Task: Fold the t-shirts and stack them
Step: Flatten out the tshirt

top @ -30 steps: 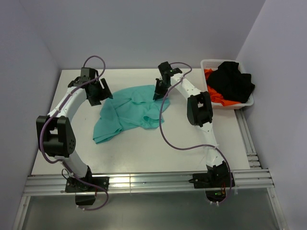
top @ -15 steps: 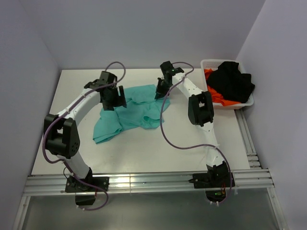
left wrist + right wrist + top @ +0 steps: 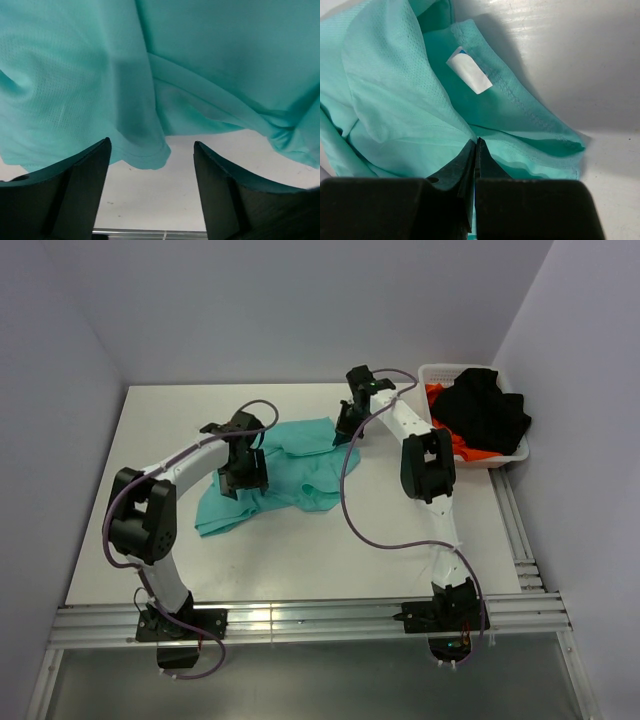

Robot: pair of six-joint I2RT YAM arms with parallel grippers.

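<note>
teal t-shirt (image 3: 298, 466) lies rumpled on the white bench (image 3: 300, 552); right gripper (image 3: 475, 143) clamps its fabric near the label (image 3: 469, 76), left gripper (image 3: 151, 145) hangs parted above its hem.

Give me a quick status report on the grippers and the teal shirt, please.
Left gripper open over teal t-shirt hem. Right gripper shut on it near the neck label. Shirt crumpled, unfolded. Basket off to the right, nothing blocking.
</note>
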